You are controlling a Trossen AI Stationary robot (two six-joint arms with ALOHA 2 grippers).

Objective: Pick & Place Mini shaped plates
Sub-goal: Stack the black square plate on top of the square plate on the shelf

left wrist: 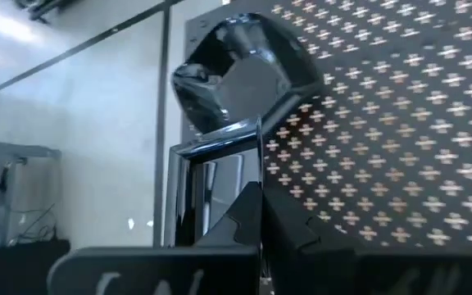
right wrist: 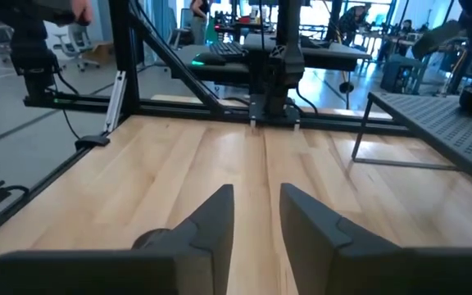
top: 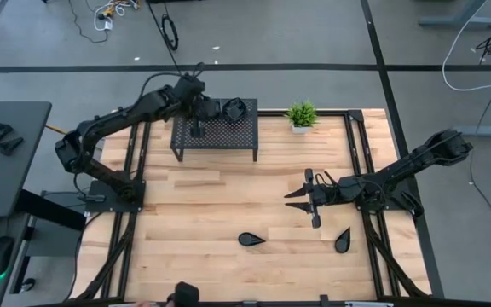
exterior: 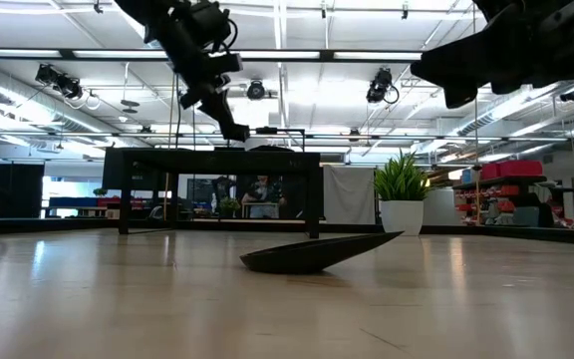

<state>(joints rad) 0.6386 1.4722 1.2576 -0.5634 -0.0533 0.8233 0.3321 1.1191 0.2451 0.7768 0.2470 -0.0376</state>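
Two glossy black teardrop plates lie on the wooden table near its near edge, one (top: 250,240) toward the middle and one (top: 343,241) to its right; the low view shows one (exterior: 317,253) resting on its underside, its tip raised. Another black plate (top: 234,108) (left wrist: 240,70) sits on the far right part of the black mesh rack (top: 216,135). My left gripper (top: 197,130) (left wrist: 258,192) hangs shut just above the rack's left part, left of that plate. My right gripper (top: 301,200) (right wrist: 256,217) hovers open over the table's right half, beyond both teardrop plates.
A small green potted plant (top: 301,115) (exterior: 402,194) stands at the far edge, right of the rack. The rack stands on legs on the table's far side (exterior: 217,157). Bare wood (top: 203,213) lies between the rack and the teardrop plates. Metal frame rails run along both sides.
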